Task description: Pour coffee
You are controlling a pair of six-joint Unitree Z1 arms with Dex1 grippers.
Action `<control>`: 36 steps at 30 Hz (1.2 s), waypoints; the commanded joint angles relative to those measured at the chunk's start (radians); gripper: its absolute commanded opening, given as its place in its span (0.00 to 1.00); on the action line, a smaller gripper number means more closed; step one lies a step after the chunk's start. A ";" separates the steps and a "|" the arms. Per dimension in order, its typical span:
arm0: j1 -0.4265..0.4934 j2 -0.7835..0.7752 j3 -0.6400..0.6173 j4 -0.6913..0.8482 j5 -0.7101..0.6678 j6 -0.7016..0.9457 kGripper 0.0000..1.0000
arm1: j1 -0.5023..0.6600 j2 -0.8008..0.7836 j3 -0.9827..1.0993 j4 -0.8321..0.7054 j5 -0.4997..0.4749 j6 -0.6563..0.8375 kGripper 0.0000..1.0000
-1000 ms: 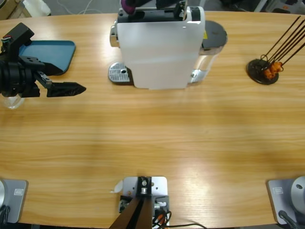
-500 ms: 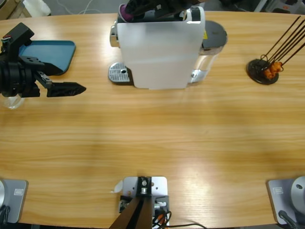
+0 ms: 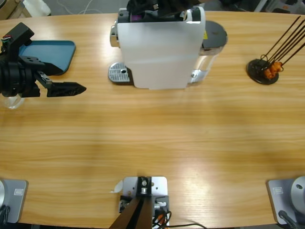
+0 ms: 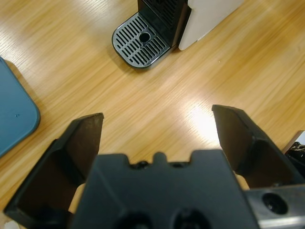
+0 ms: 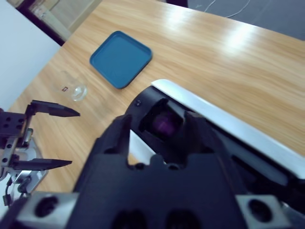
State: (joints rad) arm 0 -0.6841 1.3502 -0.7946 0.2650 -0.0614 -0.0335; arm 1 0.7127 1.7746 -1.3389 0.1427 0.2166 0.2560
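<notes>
Coffee machine at 12 o'clock: right tool over its purple capsule, grip unclear. Left tool spread, idle near empty drip tray.

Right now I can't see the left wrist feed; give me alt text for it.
The left gripper, open and holding nothing, hovers over the wooden table and faces the coffee machine's round slotted metal drip tray, which has no cup on it. A corner of a blue tray shows at the left edge.
</notes>
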 commanded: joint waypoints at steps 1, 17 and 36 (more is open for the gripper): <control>-0.006 -0.011 0.038 -0.015 -0.014 -0.017 1.00 | 0.013 -0.002 0.021 0.028 -0.031 -0.014 1.00; -0.006 -0.041 0.034 -0.027 -0.027 -0.017 1.00 | 0.230 -0.221 0.071 0.179 -0.197 -0.117 0.00; -0.014 -0.132 0.046 0.003 -0.061 -0.013 1.00 | 0.016 -0.213 0.090 -0.007 -0.522 0.188 0.00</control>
State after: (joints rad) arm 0 -0.6843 1.2480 -0.7864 0.2525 -0.1066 -0.0335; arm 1 0.7885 1.4411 -1.1869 0.2871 -0.3870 0.3749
